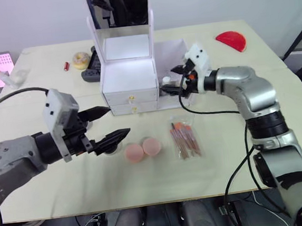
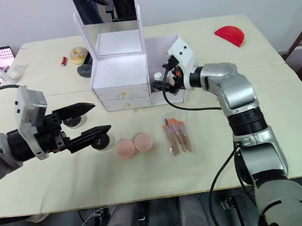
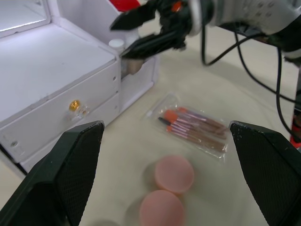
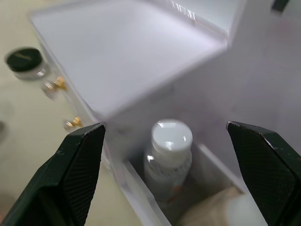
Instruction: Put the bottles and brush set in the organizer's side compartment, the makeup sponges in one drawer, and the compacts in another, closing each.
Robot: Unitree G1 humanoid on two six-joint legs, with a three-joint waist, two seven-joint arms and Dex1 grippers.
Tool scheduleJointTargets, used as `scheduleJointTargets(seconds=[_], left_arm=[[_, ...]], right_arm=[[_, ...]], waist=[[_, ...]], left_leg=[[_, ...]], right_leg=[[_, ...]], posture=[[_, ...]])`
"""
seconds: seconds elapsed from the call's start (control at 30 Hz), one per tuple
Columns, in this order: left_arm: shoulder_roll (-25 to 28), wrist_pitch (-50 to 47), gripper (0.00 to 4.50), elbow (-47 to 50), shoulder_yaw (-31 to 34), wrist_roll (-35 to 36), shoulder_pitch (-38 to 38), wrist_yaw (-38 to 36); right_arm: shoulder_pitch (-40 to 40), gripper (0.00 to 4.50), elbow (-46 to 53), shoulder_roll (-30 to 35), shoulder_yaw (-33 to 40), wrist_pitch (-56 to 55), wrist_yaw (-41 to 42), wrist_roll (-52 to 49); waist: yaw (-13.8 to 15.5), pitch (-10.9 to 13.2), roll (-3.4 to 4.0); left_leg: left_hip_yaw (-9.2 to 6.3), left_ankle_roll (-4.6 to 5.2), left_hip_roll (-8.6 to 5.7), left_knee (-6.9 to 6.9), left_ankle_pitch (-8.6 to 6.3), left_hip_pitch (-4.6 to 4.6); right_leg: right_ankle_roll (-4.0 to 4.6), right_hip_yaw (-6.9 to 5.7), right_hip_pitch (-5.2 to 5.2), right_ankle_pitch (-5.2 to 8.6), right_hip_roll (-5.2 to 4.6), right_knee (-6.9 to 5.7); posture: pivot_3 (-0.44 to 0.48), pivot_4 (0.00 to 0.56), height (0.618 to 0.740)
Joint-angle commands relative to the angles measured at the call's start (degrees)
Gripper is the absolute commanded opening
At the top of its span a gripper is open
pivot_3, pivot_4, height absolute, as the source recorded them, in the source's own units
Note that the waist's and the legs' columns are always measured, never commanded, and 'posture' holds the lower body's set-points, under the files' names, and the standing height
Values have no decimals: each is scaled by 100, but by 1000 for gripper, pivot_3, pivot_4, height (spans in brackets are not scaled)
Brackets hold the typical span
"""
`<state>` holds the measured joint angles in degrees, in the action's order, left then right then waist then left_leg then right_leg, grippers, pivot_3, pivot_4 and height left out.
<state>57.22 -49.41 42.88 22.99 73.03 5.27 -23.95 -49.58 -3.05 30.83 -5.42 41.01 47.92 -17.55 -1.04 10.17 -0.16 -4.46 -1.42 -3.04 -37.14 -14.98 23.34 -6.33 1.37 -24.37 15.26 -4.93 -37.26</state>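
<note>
Table (image 1: 240,163): wide bare area along the near edge. White organizer (image 1: 128,78) sits mid-table, both drawers shut. Right gripper (image 1: 173,79) is at its side compartment, fingers spread wide, holding nothing. Left gripper (image 1: 111,123) hovers in front of the drawers, also wide open and empty. Brush set (image 1: 185,138) and 2 pink sponges (image 1: 142,149) lie loose near the front. Right wrist view adds a white-capped bottle (image 4: 168,157) upright inside the compartment and a black-lidded jar (image 4: 24,62) beside the drawers.

Bright even light, soft shadows, right wrist view blurred
</note>
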Motion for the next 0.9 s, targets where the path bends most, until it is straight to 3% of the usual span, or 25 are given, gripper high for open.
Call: scheduleJointTargets(seconds=[0.03,0.2,0.4,0.6,0.9], left_arm=[[-8,192,4500,27,272,-258,-207,-253],[-77,259,4500,-564,1108,-944,-1417,-976],[-275,1189,4500,-2115,1977,-2392,-2240,-1802],[-293,2180,4500,-3336,2349,-3245,-2696,-3014],[-274,2388,4500,-3930,2310,-3651,-2629,-3481]], right_arm=[[-120,4440,766,305,481,284,164,-440],[554,4440,1568,1234,1504,716,617,-1232],[2687,4440,1448,2399,2835,387,1184,-1247],[4476,4440,1322,2417,3761,-419,1328,-1105],[5255,4440,970,2373,3962,-998,1121,-942]], waist=[[12,0,0],[47,0,0],[59,-1,-3],[13,-3,-2],[48,-2,-5]], left_leg=[[0,0,0,0,0,0],[-2,4,-1,0,-2,1],[4,12,-1,-4,-2,-7],[15,16,7,-1,-4,-20],[11,17,10,-1,-6,-54]], right_leg=[[0,0,0,0,-1,0],[1,-5,5,1,-3,5],[7,-11,27,4,-8,13],[7,-7,37,4,-8,17],[23,-7,78,13,-23,30]], posture=[[0,150,740],[0,150,740],[0,150,740],[0,150,740],[0,150,740]])
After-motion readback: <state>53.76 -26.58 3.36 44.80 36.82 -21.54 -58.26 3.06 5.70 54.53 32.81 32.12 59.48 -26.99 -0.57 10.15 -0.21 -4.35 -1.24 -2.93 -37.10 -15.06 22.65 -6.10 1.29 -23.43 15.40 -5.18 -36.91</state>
